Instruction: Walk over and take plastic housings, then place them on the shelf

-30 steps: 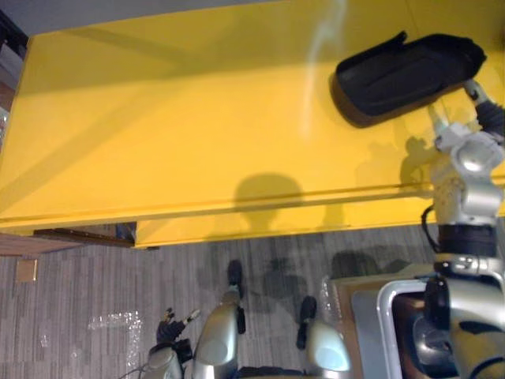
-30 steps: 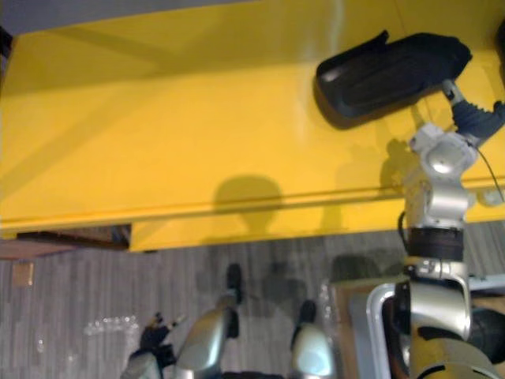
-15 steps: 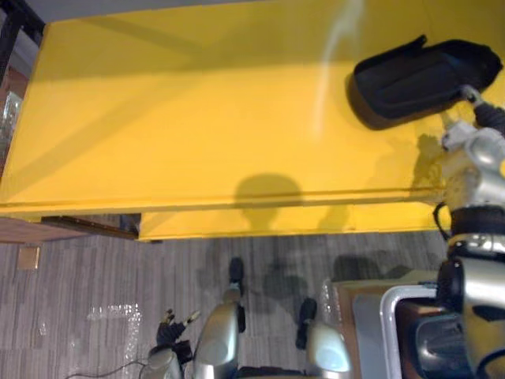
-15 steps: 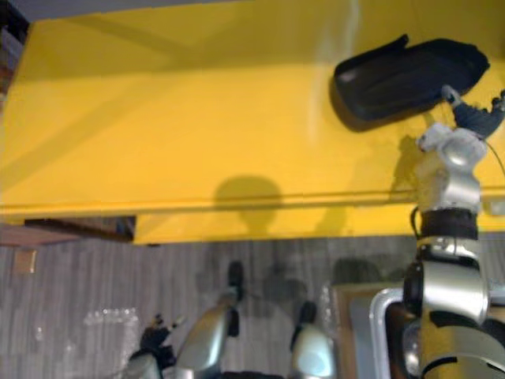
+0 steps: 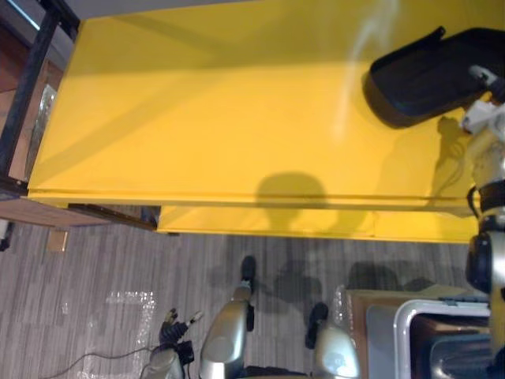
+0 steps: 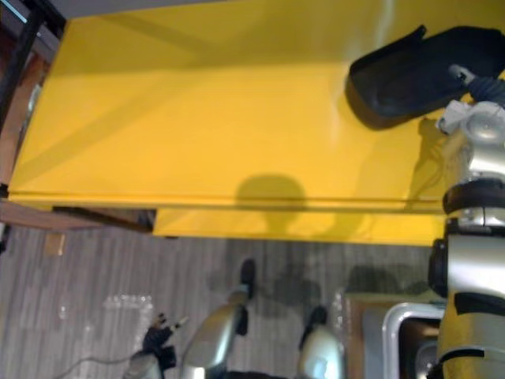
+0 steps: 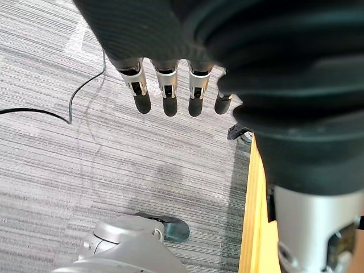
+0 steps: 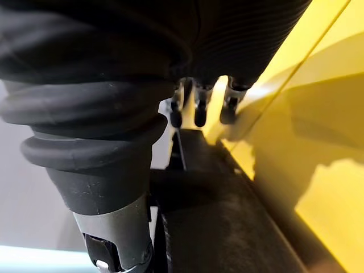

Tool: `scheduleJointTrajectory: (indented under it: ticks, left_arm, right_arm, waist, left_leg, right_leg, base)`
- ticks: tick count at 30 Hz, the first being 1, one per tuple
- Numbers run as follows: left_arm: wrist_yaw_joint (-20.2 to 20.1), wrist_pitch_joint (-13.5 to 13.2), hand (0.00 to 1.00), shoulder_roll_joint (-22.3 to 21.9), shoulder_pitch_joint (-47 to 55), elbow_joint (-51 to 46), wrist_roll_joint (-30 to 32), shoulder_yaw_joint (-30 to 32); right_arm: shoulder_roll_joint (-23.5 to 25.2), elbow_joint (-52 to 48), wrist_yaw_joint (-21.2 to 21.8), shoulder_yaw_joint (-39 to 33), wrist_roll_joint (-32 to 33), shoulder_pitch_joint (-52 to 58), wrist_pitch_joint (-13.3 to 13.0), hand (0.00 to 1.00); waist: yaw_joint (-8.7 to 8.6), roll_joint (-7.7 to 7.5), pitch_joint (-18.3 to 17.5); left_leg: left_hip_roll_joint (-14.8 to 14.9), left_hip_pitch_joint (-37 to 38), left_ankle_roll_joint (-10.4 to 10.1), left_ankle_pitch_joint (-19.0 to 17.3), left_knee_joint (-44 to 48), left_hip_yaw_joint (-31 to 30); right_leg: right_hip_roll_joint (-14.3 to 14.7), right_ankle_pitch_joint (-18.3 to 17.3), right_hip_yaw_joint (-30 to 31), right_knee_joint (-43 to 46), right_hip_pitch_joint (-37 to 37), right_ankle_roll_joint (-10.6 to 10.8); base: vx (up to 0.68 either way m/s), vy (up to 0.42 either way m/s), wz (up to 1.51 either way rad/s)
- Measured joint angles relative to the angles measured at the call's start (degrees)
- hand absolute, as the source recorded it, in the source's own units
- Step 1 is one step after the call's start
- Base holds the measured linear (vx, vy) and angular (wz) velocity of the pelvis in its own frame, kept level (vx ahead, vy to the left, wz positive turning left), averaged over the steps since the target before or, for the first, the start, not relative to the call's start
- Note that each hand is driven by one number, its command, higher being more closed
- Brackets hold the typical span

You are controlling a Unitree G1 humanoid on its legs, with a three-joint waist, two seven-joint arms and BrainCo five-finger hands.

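A black plastic housing lies on the yellow shelf top near its far right. My right hand sits at the housing's near right end. In the right wrist view its fingers reach out fairly straight over the housing, with no curl round it. My left hand hangs low over the grey carpet, away from the shelf. The left wrist view has its fingers straight and holding nothing.
A dark metal frame stands at the shelf's left end, with a brown wooden board below it. A silver-rimmed bin sits on the floor at the lower right. Grey carpet lies in front of the shelf.
The whole picture has shifted to the right, so the camera has moved. My right hand stays at the housing's end, and the left hand still hangs low.
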Motion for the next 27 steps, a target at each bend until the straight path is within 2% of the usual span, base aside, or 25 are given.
scheduleJointTrajectory:
  ticks: [6, 9, 13, 17, 21, 24, 27]
  left_arm:
    - [-0.31, -0.67, 0.0, 0.07, 0.01, -0.35, -0.01, -0.01]
    - [-1.18, -0.8, 0.0, 0.09, 0.0, -0.42, 0.0, -0.03]
    - [-1.46, -1.45, 0.0, 0.11, 0.0, -0.35, 0.0, -0.07]
    - [-1.52, -1.84, 0.0, 0.18, -0.02, -0.37, 0.0, -0.07]
    - [-1.52, -1.83, 0.0, 0.18, -0.06, -0.42, 0.0, -0.09]
    - [-1.45, -1.76, 0.0, 0.18, -0.49, -0.5, -0.09, -0.13]
    - [-1.39, -1.37, 0.0, 0.16, -1.59, -0.49, -0.08, -0.6]
  right_arm:
    - [-1.83, 1.76, 0.89, 4.96, -2.25, -5.67, -0.23, 0.0]
    - [-2.4, 1.93, 0.67, 5.43, -3.51, -7.13, -1.44, 0.0]
    - [-2.71, 1.93, -2.92, 8.12, -6.2, -8.84, -1.82, 0.0]
    - [-2.71, 1.64, -8.66, 8.67, -11.35, -8.94, -1.62, 0.0]
    - [-2.71, -1.46, -13.47, 8.0, -14.68, -8.41, 0.73, 0.0]
    - [-2.54, -8.69, -17.02, 4.28, -14.56, -4.77, 2.25, 0.0]
    - [-0.12, -13.51, -19.51, 0.23, -14.32, -0.1, 3.57, 0.0]
  waist:
    - [0.64, 0.38, 0.08]
    - [1.49, 0.5, 0.13]
    - [2.03, 0.57, 0.16]
    - [2.55, 0.57, 0.16]
    - [2.56, 0.57, 0.16]
    - [2.52, 0.56, 0.16]
    - [2.24, 0.56, 0.16]
  left_leg:
    - [0.01, -0.45, -0.25, 0.17, 0.0, -0.89]
    - [0.12, -0.58, -0.33, 0.22, 0.0, -0.93]
    - [0.14, -0.7, -0.37, 0.25, 0.0, -0.98]
    - [0.26, -0.71, -0.4, 0.27, 0.0, -0.93]
    - [0.52, -0.71, -0.42, 0.28, 0.0, -0.77]
    - [0.96, -0.79, -0.43, 0.26, -0.01, -0.43]
    - [1.28, -0.7, -0.44, 0.26, -0.01, 0.39]
  right_leg:
    - [-0.25, -0.97, -1.16, 1.04, -0.24, -0.21]
    - [-0.16, -1.03, -1.26, 0.87, -0.35, -0.3]
    - [-0.09, -1.04, -1.34, 0.65, -0.37, -0.3]
    - [0.2, -1.02, -1.32, 0.46, -0.34, -0.31]
    - [0.35, -0.77, -1.2, -0.12, -0.27, -0.36]
    - [1.0, 0.04, -0.9, -1.57, -0.15, -0.49]
    - [1.24, 0.5, -0.13, -1.97, -0.22, -0.47]
  base:
    - [0.01, -0.029, 0.09]
    - [0.0, -0.011, 0.01]
    - [0.0, 0.0, 0.0]
    - [0.01, -0.036, -0.01]
    - [0.01, -0.011, -0.02]
    - [0.01, -0.026, -0.08]
    - [0.01, -0.018, -0.13]
